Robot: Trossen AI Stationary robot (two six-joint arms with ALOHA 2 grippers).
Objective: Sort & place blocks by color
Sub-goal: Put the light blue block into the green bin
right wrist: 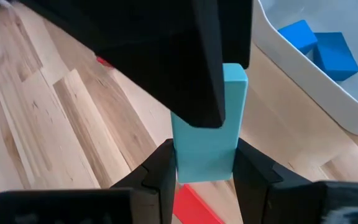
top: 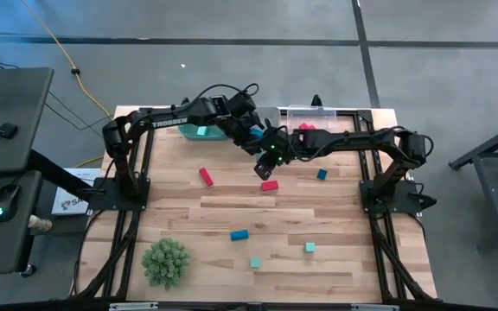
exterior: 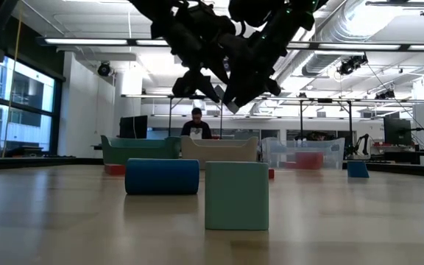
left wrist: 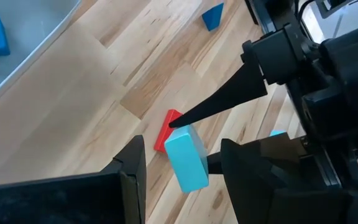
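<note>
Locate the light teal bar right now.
The light teal bar is held off the table between the right gripper fingers, mid-table near the bins, directly above the red block, with the left gripper fingers right beside it.

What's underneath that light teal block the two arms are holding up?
Right below the teal block, clamped by the right gripper, lies a red block on the table. The teal block and fingers cover much of it.
</note>
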